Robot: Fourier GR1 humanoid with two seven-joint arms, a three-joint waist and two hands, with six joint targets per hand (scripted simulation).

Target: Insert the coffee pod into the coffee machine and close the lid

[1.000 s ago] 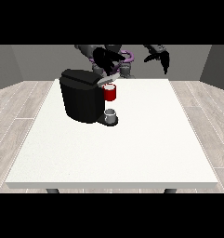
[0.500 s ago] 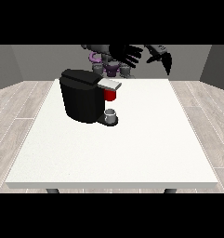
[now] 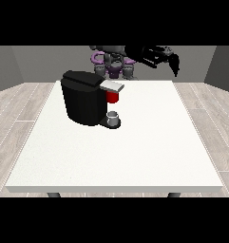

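Raised robot hand (image 3: pixel 156 55) has withdrawn rightward.

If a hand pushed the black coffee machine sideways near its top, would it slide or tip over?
Likely slide rather than tip: the coffee machine looks squat and broad, sitting flat on the white table. It probably feels heavy for its size, being a solid-looking block. A push high up near the grey lid seems riskier than one low down.
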